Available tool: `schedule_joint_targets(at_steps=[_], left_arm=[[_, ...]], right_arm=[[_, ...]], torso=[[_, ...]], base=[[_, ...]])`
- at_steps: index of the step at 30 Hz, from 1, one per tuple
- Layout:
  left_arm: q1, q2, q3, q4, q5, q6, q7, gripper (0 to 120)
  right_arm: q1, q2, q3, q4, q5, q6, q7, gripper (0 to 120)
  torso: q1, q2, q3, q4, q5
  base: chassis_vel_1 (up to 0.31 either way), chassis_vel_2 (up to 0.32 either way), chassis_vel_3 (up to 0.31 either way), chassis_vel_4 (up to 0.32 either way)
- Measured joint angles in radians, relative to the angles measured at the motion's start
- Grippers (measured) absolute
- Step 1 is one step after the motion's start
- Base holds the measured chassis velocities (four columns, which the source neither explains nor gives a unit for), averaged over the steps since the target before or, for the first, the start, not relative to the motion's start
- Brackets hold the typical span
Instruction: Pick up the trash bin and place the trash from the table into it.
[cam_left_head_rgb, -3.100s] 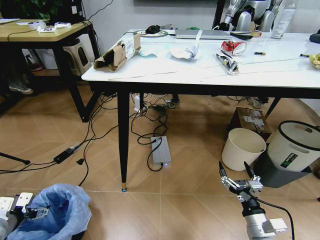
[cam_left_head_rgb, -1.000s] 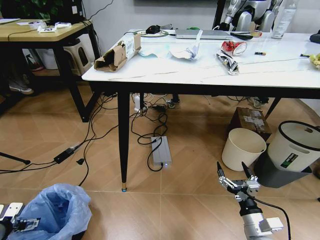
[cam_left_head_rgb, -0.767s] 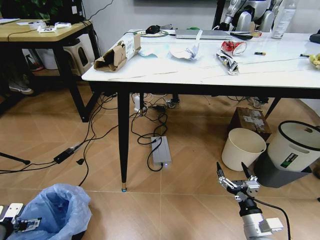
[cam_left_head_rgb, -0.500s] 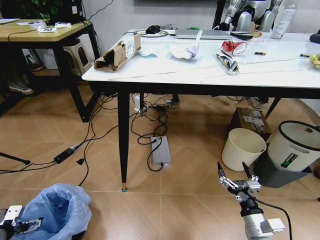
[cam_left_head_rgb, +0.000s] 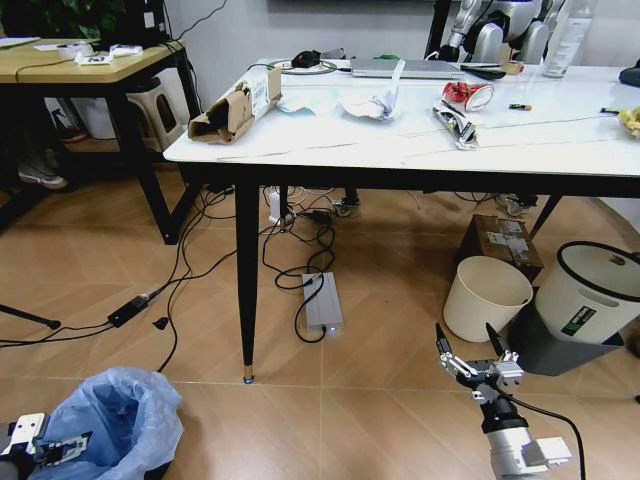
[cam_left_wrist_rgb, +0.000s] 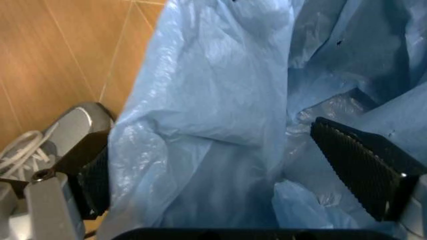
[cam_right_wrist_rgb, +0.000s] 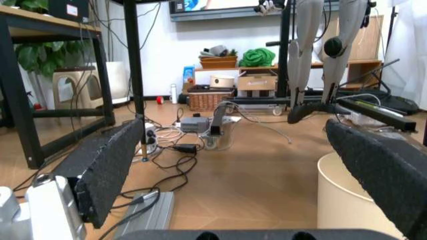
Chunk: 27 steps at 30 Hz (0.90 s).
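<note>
Left wrist view: left tool (cam_left_wrist_rgb: 227, 170) spread wide astride trash bin (cam_left_head_rgb: 110, 425) rim on floor, bag (cam_left_wrist_rgb: 213, 100) between pads, unclamped. Likely light, crinkly, slippery; best pinched through to the stiff rim. Right tool (cam_left_head_rgb: 470, 352) parted, idle, low.

Office interior w/ tan tiled floor (cam_left_head_rgb: 380, 400); black cables (cam_left_head_rgb: 200, 270) trail across it to a grey power box (cam_left_head_rgb: 322, 302); wooden-topped side desk (cam_left_head_rgb: 80, 60) w/ black legs at left, pale stool (cam_left_head_rgb: 160, 110) beneath; white wall (cam_left_head_rgb: 250, 30) behind; cream bucket (cam_left_head_rgb: 485, 297) and white bin w/ black rim (cam_left_head_rgb: 590, 290) at right; cardboard box (cam_left_head_rgb: 503, 238) nearby.
</note>
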Motion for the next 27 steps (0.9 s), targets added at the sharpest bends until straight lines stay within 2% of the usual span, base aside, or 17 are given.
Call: schedule_joint_targets(at_steps=[9,14,18,20,21,26,27], left_arm=[[-0.024,0.006,0.024,0.02,0.005,0.005,-0.006,91],[-0.026,0.011,0.022,0.026,0.007,0.005,-0.006,81],[-0.024,0.013,0.02,0.026,0.007,0.005,-0.003,68],[-0.025,0.014,0.02,0.029,0.007,0.005,-0.001,58],[-0.025,0.014,0.02,0.029,0.007,0.005,-0.001,58],[-0.029,0.016,0.021,0.035,0.007,0.007,-0.001,36],[-0.029,0.016,0.021,0.035,0.007,0.007,-0.001,36]], right_arm=[[0.002,0.0,0.005,-0.003,0.001,0.0,0.0,100],[0.004,0.0,0.006,-0.003,0.001,-0.001,0.0,100],[0.005,0.001,0.005,-0.004,0.001,-0.002,0.0,100],[0.005,0.002,0.005,-0.004,0.001,-0.003,0.0,100],[0.005,0.002,0.005,-0.004,0.001,-0.003,0.0,100],[0.004,0.001,0.006,-0.004,0.001,-0.003,0.0,100],[0.004,0.001,0.006,-0.004,0.001,-0.003,0.0,100]], torso=[[0.0,0.0,0.0,-0.0001,0.0],[0.0,0.0,0.0,0.0,-0.0001],[0.0,0.0,0.0,0.0,0.0],[0.0,0.0,0.0,0.0,0.0],[0.0,0.0,0.0,0.0,0.0],[0.0,0.0,0.0,0.0,-0.0001],[0.0,0.0,0.0,0.0,-0.0001]], base=[[0.0,0.0,0.0,0.0],[0.0,0.0,0.0,0.0],[0.0,0.0,0.0,0.0],[0.0,0.0,0.0,0.0],[0.0,0.0,0.0,0.0],[0.0,0.0,0.0,0.0],[0.0,0.0,0.0,0.0]])
